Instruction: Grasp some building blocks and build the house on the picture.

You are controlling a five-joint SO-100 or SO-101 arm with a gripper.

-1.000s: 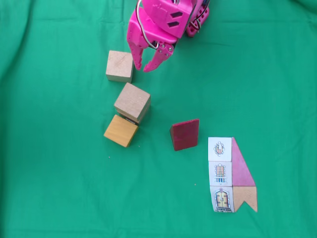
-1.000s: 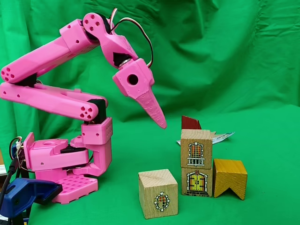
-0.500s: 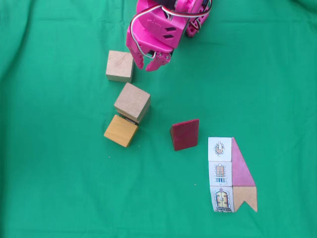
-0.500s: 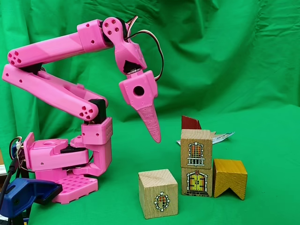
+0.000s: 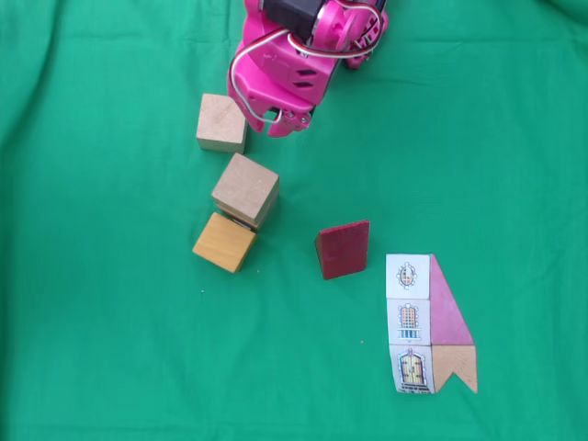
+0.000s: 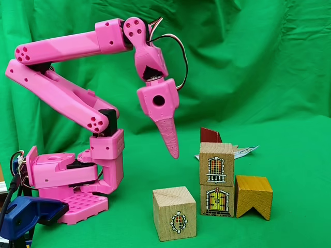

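Since a second ago our gripper has come down and seemingly closed just right of the loose cube, so we should reopen, centre over it, then descend squarely.

Five blocks — three pale cubes, one orange-yellow cube, one dark red wedge — plus one picture card.

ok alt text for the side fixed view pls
A pink arm hangs its gripper tip-down above a green cloth, holding nothing. Below sit a lone wooden cube, two stacked cubes and an orange block.
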